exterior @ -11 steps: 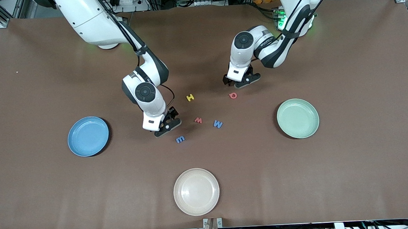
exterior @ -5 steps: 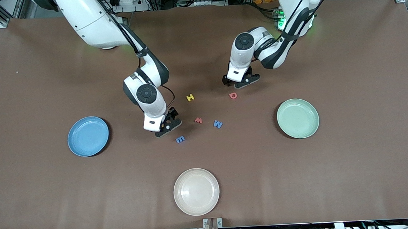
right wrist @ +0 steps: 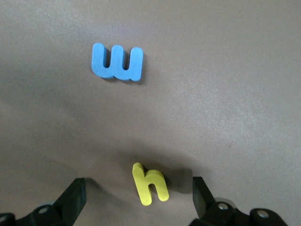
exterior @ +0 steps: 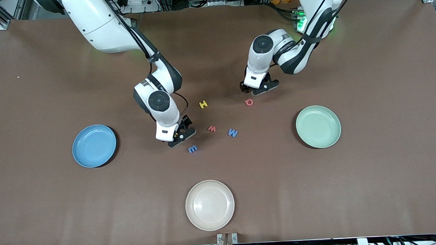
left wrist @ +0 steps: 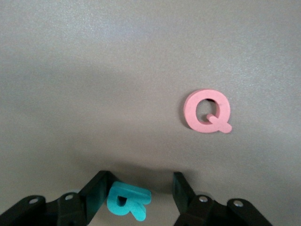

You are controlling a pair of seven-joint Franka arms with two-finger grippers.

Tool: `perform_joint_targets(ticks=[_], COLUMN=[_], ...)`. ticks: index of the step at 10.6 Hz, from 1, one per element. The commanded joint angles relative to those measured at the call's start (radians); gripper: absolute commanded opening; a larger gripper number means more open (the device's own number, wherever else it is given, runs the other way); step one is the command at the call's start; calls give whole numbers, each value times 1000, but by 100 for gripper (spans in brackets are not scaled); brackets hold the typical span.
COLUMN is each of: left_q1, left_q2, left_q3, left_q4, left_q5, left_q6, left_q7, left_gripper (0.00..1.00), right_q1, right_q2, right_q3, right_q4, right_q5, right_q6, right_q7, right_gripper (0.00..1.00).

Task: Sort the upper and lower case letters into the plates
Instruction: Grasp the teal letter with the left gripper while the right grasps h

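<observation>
Left tool (left wrist: 140, 189) first: it's down at the bench (exterior: 52, 90), half-spread around a teal letter (left wrist: 127, 201). One finger (left wrist: 96, 193) touches the letter's side and the other stands a little apart from it, so I wouldn't call it a pinch yet. That letter lies flat on the bench, just beside the pink Q (left wrist: 207, 111) and farther from the front camera than it. It's wholly in my left wrist view, and its long axis runs roughly along the line between the fingers, a bit tilted.

Right tool (right wrist: 137, 184) is spread wide, low over the yellow h (right wrist: 150, 184), which lies flat between the fingers and touches neither. The h's stem is its long axis, and it runs roughly square to the line between the fingers, a bit tilted. A blue letter (right wrist: 117, 62) sits near it, nearer to the front camera.

My guess on handling: these look like light, chunky foam bits, slightly soft and not fragile. They sit low though, so I'd take hold on the flat side walls, right down at the bench. On the h that means the stem on one side and the arch leg on the other.

Light blue plate (exterior: 94, 145) is toward the right arm's end, mint plate (exterior: 318, 126) toward the left arm's. Neither has a letter in it.
</observation>
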Motion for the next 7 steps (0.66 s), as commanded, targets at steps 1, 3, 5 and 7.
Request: perform_joint_targets(ticks=[1, 3, 5, 7], left_q1=[9, 8, 3, -5], left_q2=[-3, -3, -6, -6], left_q3=[7, 3, -3, -7], left_q4=[-24, -18, -16, -15], left_q5=[40, 40, 40, 40], left_q6=[17, 17, 17, 17], left_q7=[-26, -37, -38, -66], left_gripper=[54, 58, 60, 60], right_q1=[10, 8, 10, 10], right_q2=[11, 12, 15, 18], right_q3=[-24, -24, -25, -30], right_q4=[24, 25, 22, 19], right_q5=[-12, -13, -10, -9], right_q6=[2, 4, 39, 41], right_q7=[-41, -51, -52, -51], right_gripper=[100, 100, 100, 55])
